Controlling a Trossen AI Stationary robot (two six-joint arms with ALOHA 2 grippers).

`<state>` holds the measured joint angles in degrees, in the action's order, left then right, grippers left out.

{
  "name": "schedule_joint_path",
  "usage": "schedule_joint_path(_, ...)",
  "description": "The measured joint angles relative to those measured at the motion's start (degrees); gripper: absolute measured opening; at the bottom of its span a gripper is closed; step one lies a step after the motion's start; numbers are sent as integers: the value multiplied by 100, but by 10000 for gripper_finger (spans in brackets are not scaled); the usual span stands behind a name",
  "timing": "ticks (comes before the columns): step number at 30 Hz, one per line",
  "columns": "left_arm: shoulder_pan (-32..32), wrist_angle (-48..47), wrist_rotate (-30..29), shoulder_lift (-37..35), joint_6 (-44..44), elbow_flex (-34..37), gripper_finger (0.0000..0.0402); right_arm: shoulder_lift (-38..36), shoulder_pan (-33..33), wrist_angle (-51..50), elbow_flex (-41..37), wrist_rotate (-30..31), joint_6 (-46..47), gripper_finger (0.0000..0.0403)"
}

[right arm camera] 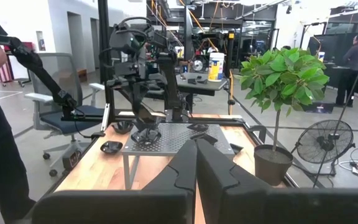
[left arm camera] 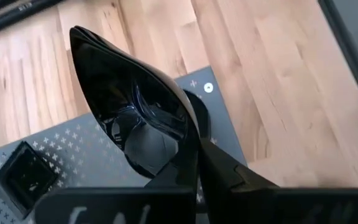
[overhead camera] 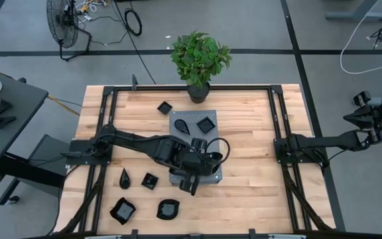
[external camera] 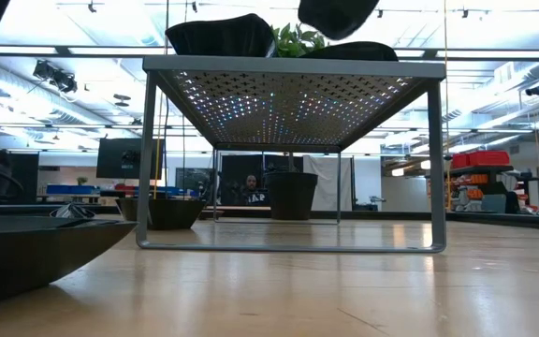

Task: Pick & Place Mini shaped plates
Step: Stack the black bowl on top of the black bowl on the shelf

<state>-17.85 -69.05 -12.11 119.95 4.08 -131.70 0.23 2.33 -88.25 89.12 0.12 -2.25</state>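
Left end effector (left arm camera: 194, 155) is clamped on a teardrop plate (left arm camera: 132, 106), its two fingers pinching the plate's rim near the broad end, so the glossy black dish stands tilted above the slab (left arm camera: 73, 149). In the high view this end effector (overhead camera: 197, 174) hangs over the slab's (overhead camera: 211, 174) near edge, close to its middle. Right end effector (right arm camera: 196, 163) waits with its fingers together and nothing between them, well off the tabletop (overhead camera: 257, 166) on the slab's right.

Other plates lie on the slab: a teardrop plate (overhead camera: 184, 123) and a square plate (overhead camera: 205, 123) at its far end, with another dark dish (overhead camera: 197, 142) at the near right corner, under the held plate. Off the slab, a square plate (overhead camera: 164, 106) sits beyond its far left corner, beside the plant (overhead camera: 199, 60). To the slab's near left lie a narrow teardrop (overhead camera: 124, 178), a small square (overhead camera: 150, 180), a larger square (overhead camera: 123, 210) and a wavy-edged plate (overhead camera: 168, 210).

These plates look stiff, light and very smooth, probably ceramic or hard plastic, so I judge them slippery and liable to chip if dropped. The thin raised rim is the sensible hold, one finger inside and one outside, on a straight stretch and not the pointed tip. A held plate may pivot in such a narrow pinch, so it likely wants lowering flat before release.
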Motion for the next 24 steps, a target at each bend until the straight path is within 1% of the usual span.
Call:
schedule_joint_path(5,29,-117,17,117,120,3,8,0,1,1,1,-2,1,16)
schedule_joint_path(12,-2,-164,-325,294,437,-2,12,0,0,2,0,-1,1,16)
schedule_joint_path(18,-76,-256,-390,305,471,2,8,0,0,4,2,-1,1,16)
schedule_joint_path(24,-79,-284,-610,305,605,2,9,0,2,4,2,0,1,16)
